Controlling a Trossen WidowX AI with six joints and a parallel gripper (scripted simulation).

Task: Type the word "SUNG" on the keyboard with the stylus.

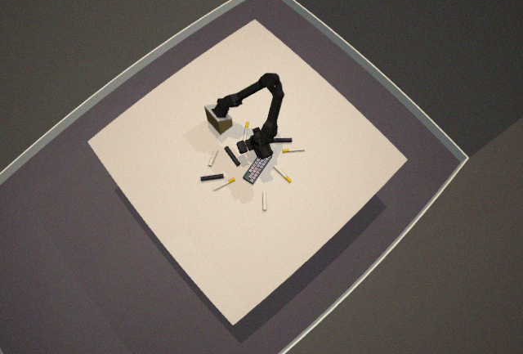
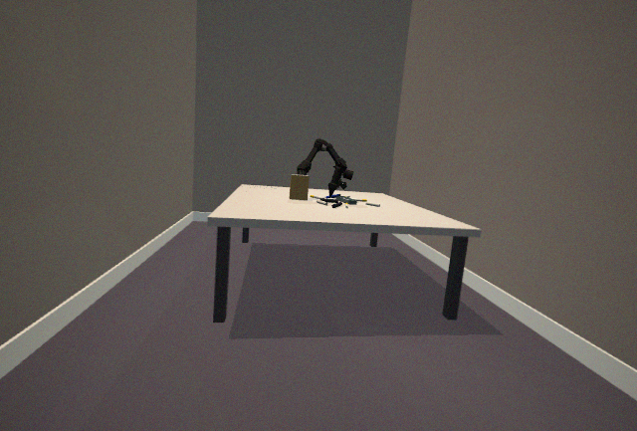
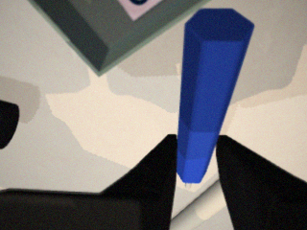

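The blue six-sided stylus (image 3: 208,86) (image 2: 335,195) is between the fingers of my gripper (image 3: 196,143) (image 2: 330,193). The gripper is shut on it near its narrow end, and its thick end points to the top of the wrist view. The dark keyboard (image 1: 257,169) with pink and pale keys lies on the table; one corner of the keyboard (image 3: 98,53) shows at the top left of the wrist view. In the top view the arm covers the keyboard's upper end, the fingertips and the stylus. The key letters are too small to read.
Black bars (image 1: 231,156) (image 1: 212,177), white sticks (image 1: 264,200) (image 1: 213,158) and yellow-ended white sticks (image 1: 224,184) (image 1: 282,174) lie around the keyboard. The arm's base block (image 1: 225,125) (image 2: 299,187) stands behind them. A pale stick (image 3: 209,205) lies beyond the fingers.
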